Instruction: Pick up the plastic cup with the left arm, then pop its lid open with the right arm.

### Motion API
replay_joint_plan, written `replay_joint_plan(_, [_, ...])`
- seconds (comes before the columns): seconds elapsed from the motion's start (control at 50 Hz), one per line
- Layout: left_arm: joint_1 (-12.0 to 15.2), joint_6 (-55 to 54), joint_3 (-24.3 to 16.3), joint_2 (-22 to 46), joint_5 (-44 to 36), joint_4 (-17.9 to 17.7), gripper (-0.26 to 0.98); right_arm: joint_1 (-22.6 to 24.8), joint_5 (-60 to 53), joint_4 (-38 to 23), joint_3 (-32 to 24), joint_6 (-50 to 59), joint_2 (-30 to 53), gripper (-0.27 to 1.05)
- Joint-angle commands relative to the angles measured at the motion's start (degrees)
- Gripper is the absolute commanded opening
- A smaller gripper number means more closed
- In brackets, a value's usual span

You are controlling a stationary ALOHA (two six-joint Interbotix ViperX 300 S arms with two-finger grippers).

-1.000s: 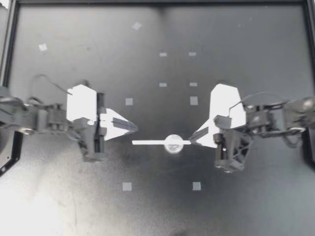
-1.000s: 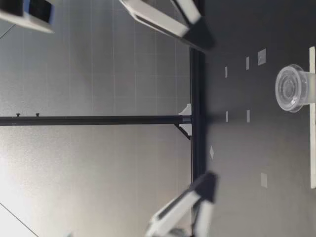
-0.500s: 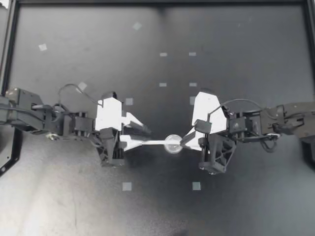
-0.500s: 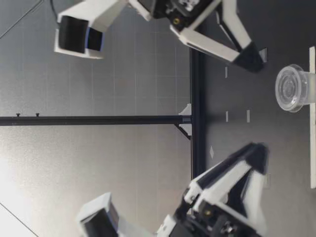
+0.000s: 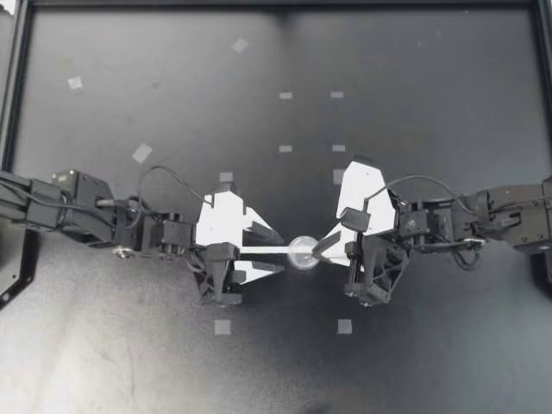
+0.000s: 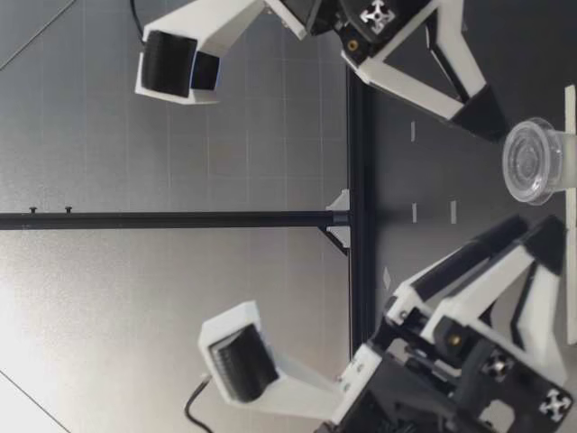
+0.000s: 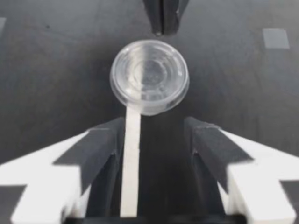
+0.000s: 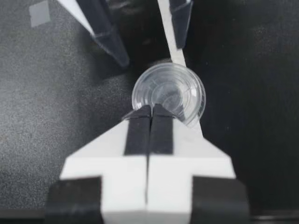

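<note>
My left gripper [image 5: 279, 251] is spread open just beside the clear plastic cup [image 5: 302, 253]. Its two fingers straddle the white strip [image 5: 259, 251] that runs out from under the cup. My right gripper [image 5: 320, 250] comes in from the cup's other side, clenched, with its joined tips at the cup's rim. From above, the tips and the rim merge, so contact cannot be confirmed.

In the left wrist view the cup [image 7: 149, 77] sits ahead of the released left gripper [image 7: 154, 123]. The strip [image 7: 131, 163] runs close along one finger's inner edge; whether it touches that finger is unclear. Its near end is cut off, and only the tip of the right gripper [image 7: 162, 21] shows beyond the cup.

In the right wrist view the right gripper [image 8: 150, 110] has its pads pressed together with nothing between them, and their tips reach over the cup's near rim. The strip [image 8: 175, 51] passes beneath the cup.

In the low view the cup [image 6: 532, 161] stands on the strip [image 6: 570, 289] between the right gripper [image 6: 491, 115] and the left gripper [image 6: 541, 233]. Whether its mouth faces up is hard to make out.

Small tape squares [image 5: 222, 327] dot the black table [image 5: 414, 78] around the cup.
</note>
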Motion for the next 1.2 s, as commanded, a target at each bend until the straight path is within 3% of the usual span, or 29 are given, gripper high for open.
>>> replay_joint_plan(0.0, [-0.18, 0.09, -1.32, -0.35, -0.53, 0.09, 0.49, -0.44, -1.14, 0.09, -0.53, 0.09, -0.35, -0.11])
replay_joint_plan(0.78, [-0.18, 0.26, -4.31, 2.2, -1.93, 0.09, 0.49, -0.44, -3.87, 0.09, 1.93, 2.81, 1.05, -0.11])
replay_joint_plan(1.18, [-0.26, 0.35, -7.65, 3.87, 2.2, 0.09, 0.49, -0.53, -4.83, 0.0, 1.76, 2.9, 2.02, -0.11])
